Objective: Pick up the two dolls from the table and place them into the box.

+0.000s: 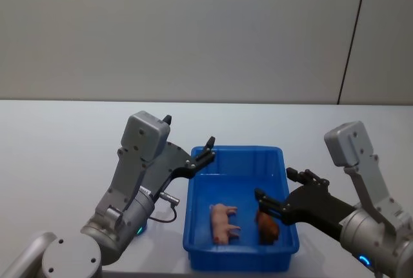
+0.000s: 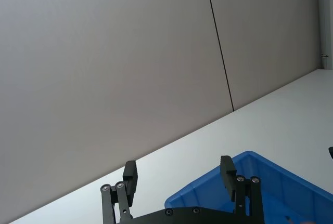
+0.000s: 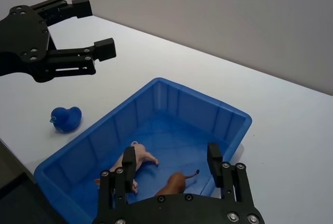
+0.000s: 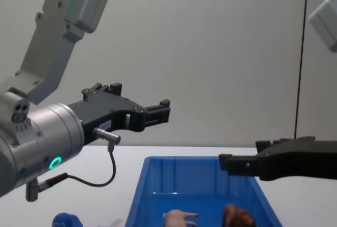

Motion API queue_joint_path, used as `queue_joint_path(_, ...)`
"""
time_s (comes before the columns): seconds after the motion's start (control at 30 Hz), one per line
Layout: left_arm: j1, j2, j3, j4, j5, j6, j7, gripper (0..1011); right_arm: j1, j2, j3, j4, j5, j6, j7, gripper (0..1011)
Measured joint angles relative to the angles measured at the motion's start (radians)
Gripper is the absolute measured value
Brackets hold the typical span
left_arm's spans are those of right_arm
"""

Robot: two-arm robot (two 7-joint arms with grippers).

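With pink doll (image 1: 224, 223) and brown doll (image 1: 268, 226) in box (image 1: 239, 150), left pincer (image 2: 178, 168) and right pincer (image 3: 171, 155) gape empty; blue doll is not one of the two to be placed.

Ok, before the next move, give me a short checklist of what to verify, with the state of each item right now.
1. Pink doll inside the box: ok, it lies on the floor of the box.
2. Brown doll inside the box: ok, beside the pink doll, on the robot's right.
3. Left gripper free to grasp: ok, fingers open and empty, raised over the box's left side.
4. Right gripper free to grasp: ok, fingers open and empty, above the brown doll.
5. No toy left to be placed: ok, only a blue doll that is not part of the task sits outside the box, apart from its left wall.
6. Box upright on the table: ok.
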Motion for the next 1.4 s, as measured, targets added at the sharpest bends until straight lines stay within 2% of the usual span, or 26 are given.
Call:
queue_joint_path(0.13, 0.000, 0.000, 0.000, 0.000, 0.000, 0.000, 0.000, 1001, 0.002, 0.005, 0.005, 0.017, -0.001, -0.028, -0.003, 937)
queue_joint_path(0.27, 0.000, 0.000, 0.000, 0.000, 0.000, 0.000, 0.000, 1001, 0.002, 0.015, 0.016, 0.030, 0.004, -0.053, -0.006, 997)
queue_joint_path(0.57, 0.000, 0.000, 0.000, 0.000, 0.000, 0.000, 0.000, 1001, 0.000, 0.060, 0.059, 0.082, 0.026, -0.146, -0.007, 1001)
queue_joint_path(0.83, 0.000, 0.000, 0.000, 0.000, 0.000, 0.000, 0.000, 1001, 0.004, 0.085, 0.083, 0.121, 0.033, -0.197, -0.007, 1001)
queue_joint_path(1.17, 0.012, 0.011, -0.003, -0.023, 0.007, 0.027, 0.004, 1001, 0.007, 0.099, 0.098, 0.146, 0.037, -0.229, -0.006, 1001)
queue_joint_path(1.4, 0.058, 0.041, -0.008, -0.073, -0.002, 0.050, 0.057, 1001, 0.008, 0.104, 0.102, 0.154, 0.038, -0.240, -0.005, 1001)
